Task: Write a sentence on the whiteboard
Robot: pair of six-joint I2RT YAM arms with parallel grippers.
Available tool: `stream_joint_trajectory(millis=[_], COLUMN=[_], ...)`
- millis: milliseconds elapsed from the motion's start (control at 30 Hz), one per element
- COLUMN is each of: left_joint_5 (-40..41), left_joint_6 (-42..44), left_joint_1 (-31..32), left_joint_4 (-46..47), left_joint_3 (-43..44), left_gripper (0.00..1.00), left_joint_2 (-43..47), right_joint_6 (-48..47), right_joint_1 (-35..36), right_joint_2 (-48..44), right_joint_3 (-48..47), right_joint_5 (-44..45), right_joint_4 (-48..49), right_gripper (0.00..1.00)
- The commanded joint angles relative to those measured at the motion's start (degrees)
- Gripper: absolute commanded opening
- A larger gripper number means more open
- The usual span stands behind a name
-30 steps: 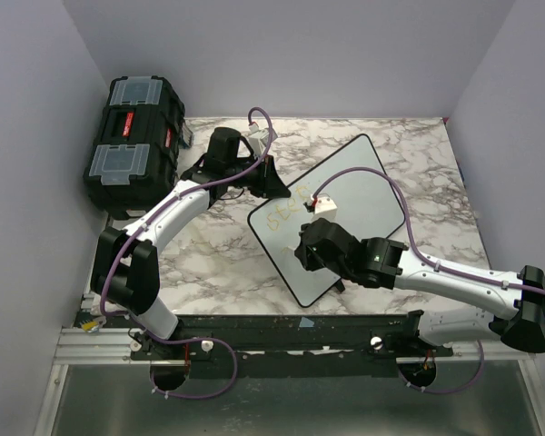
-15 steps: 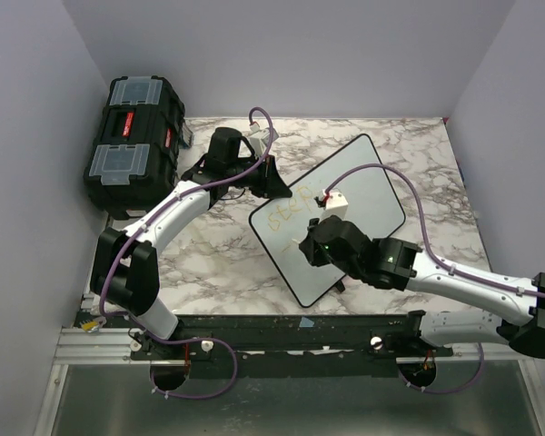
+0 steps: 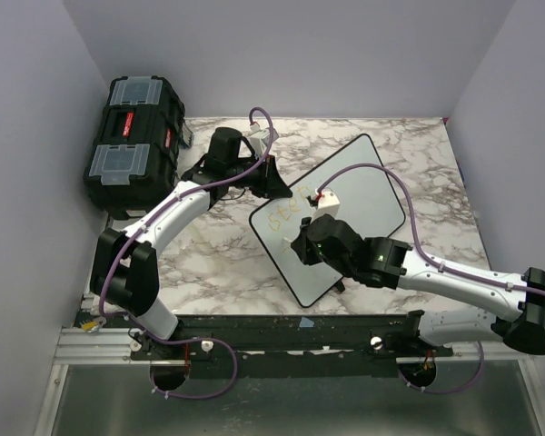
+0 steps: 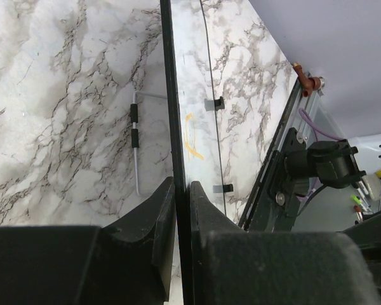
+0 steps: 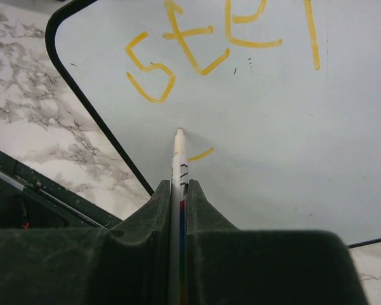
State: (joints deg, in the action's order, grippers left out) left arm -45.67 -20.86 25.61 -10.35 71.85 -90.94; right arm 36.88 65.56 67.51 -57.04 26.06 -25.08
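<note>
marker tip down on the board, second row barely begun.
whiteboard sits askew on the marble table, its far left edge pinched between the closed fingers of the left gripper. right gripper is clamped on a white marker, tip touching the board beneath the sentence, whose one yellow row reads roughly "step". a short stroke lies just beside the tip. risks, as i judge them: heavy pressure could skid the board out of the left pinch; the tip is near the black rim, so a leftward stroke might run off; pale ink may leave the letters hard to read.
</note>
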Motion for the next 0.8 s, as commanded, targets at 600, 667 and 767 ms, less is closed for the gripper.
stream_joint_trajectory(millis=[600,667,767], left_joint_5=[-0.4,-0.4,0.0], left_joint_6=[1.1,1.1,1.0], left_joint_1=[0.8,0.8,0.8], left_joint_4=[2.7,2.7,2.7], left_joint_3=[0.9,0.9,0.9], left_gripper=[0.00,0.00,0.00], left_joint_2=[2.5,2.6,2.7], right_joint_6=[1.4,1.9,2.6], right_joint_1=[0.2,0.2,0.2], right_joint_2=[0.9,0.4,-0.6], right_joint_3=[3.9,4.7,5.8], right_joint_5=[-2.1,-2.4,-2.7], right_joint_4=[-4.1,-4.8,-5.6], right_gripper=[0.01,0.01,0.01])
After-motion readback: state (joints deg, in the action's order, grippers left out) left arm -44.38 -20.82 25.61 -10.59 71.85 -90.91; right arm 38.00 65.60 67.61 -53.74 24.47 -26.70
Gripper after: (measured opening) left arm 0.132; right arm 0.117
